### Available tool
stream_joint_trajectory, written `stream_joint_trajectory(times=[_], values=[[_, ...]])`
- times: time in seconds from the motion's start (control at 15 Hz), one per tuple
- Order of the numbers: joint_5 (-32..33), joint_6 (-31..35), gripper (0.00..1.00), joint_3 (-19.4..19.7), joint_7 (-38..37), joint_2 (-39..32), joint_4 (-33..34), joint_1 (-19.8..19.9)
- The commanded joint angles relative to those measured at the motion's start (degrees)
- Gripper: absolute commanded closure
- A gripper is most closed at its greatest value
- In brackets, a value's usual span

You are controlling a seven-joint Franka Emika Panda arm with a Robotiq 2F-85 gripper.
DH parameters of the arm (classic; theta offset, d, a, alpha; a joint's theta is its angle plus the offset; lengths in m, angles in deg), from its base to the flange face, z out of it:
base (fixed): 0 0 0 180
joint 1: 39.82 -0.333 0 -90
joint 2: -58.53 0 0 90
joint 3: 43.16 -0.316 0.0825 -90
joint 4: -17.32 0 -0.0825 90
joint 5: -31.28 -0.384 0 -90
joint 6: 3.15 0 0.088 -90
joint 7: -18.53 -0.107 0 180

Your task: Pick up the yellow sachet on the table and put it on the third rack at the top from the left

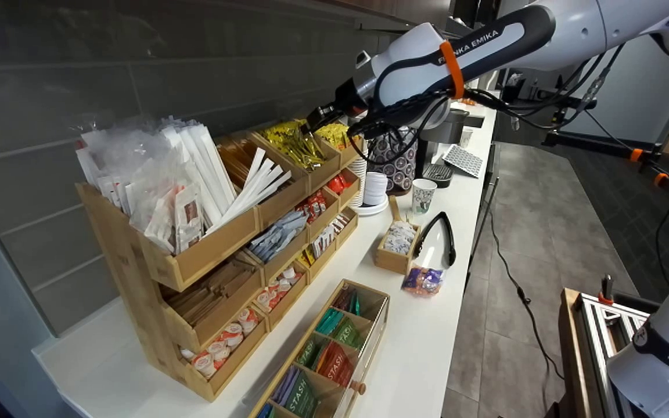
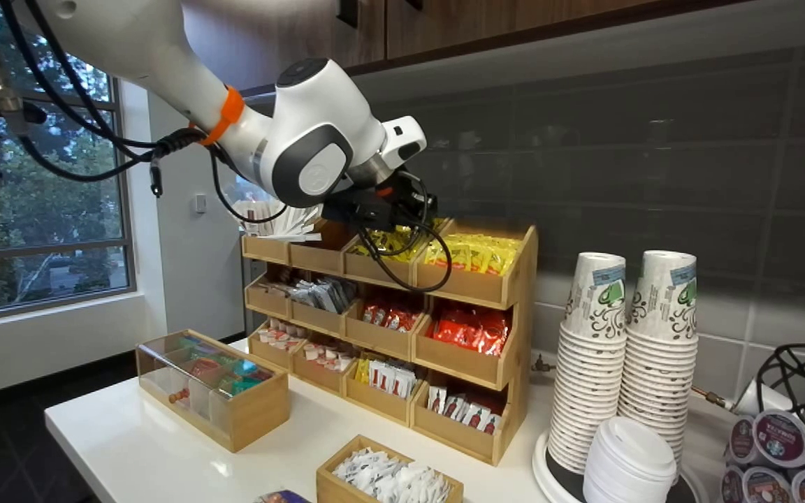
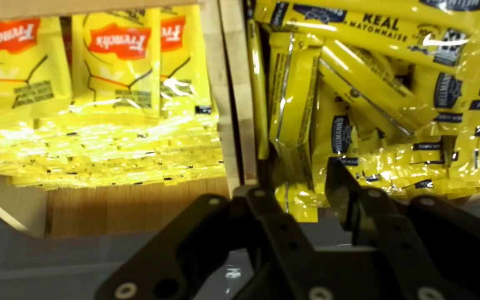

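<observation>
Your pincer (image 3: pixel 301 179) stands parted at the third top bin (image 1: pixel 325 174) from the left. What is probably your yellow sachet (image 3: pixel 292 100) lies there, directly ahead, long axis running toward the gap; best retreat along that line.

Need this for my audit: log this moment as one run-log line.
Jaws: open, at Hellmann's mayonnaise sachets; place: third top-tier bin from left; grip: none seen; contact: unclear

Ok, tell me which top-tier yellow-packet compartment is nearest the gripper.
The Hellmann's compartment, third from the left on top: in the wrist view, the gripper overlaps its packets, none in the French's compartment.
</observation>
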Motion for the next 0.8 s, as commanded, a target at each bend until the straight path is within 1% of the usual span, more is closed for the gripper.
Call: stream_joint_trajectory(times=[0.0,0.13,0.2,0.27,0.47,0.6,0.67,0.73], values=[[1.7,-0.5,0.28,1.2,-0.6,-1.3,1.2,-1.3],[0.9,-1.2,0.15,1.0,-1.5,-0.6,0.9,-1.4],[0.6,-1.6,0.06,0.9,-2.1,0.0,0.6,-1.6],[0.4,-2.0,0.01,1.0,-2.8,0.6,0.3,-1.9],[0.4,-2.2,0.00,1.2,-4.7,2.6,-1.0,-2.6],[1.5,-2.2,0.00,2.4,-6.5,4.2,-2.2,-3.6],[4.1,-2.7,0.00,2.4,-9.3,5.1,-3.0,-3.1],[5.3,-2.4,0.00,6.2,-10.7,6.2,-4.5,-6.0]])
